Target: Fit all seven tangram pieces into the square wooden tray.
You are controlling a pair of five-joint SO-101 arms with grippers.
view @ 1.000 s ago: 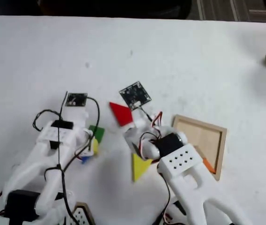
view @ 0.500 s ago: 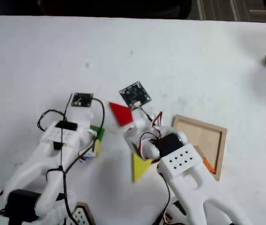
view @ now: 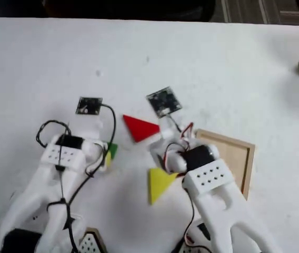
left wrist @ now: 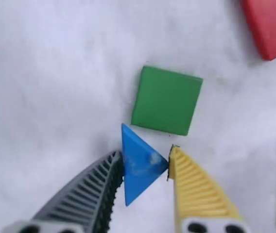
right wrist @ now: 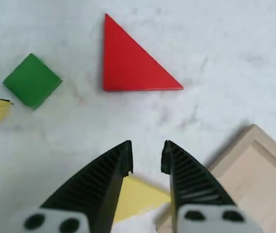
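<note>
Light bright, even and diffuse; white worktop [view: 218, 63] close to glare in the high view, with a dark strip of room past its far edge; shadows short and soft; thin dark rim beside green square [left wrist: 166, 100] and red triangle [right wrist: 128, 60]; darker band along tray [view: 249, 171] outer edge; pale sheen on blue triangle [left wrist: 140, 167].

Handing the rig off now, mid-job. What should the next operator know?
Left gripper: shut on the blue triangle, beside the green square.
Right gripper: slightly open, holding nothing, over the yellow triangle by the tray.
Red triangle lies loose on the table.
Done: no piece seen in the tray's visible part.
Left: seat these four.
</note>
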